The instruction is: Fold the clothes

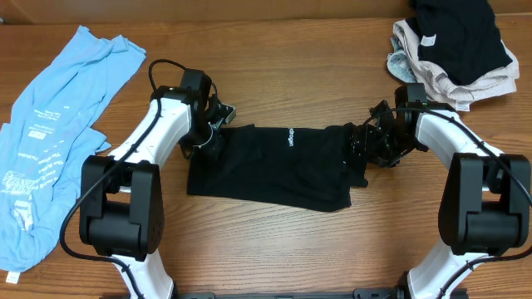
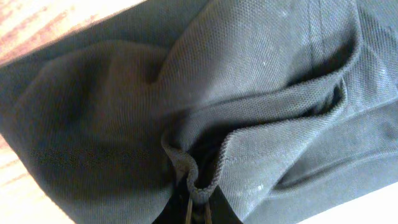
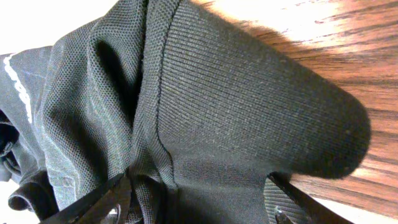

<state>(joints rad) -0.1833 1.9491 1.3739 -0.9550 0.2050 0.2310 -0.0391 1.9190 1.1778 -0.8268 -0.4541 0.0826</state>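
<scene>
Wooden table (image 1: pixel 274 249), overhead view. Black garment (image 1: pixel 266 166) lies centre, between arms, long axis left to right, white logo (image 1: pixel 291 137) near far edge. I see left gripper (image 1: pixel 214 137) pinching left end, right gripper (image 1: pixel 359 149) part open at bunched right end. My worry: thin left pinch slips on lift, fold skews.

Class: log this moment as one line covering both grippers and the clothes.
left gripper: shut on black garment, left end | right gripper: part open at its right end | blue garment, clothes pile: aside
</scene>
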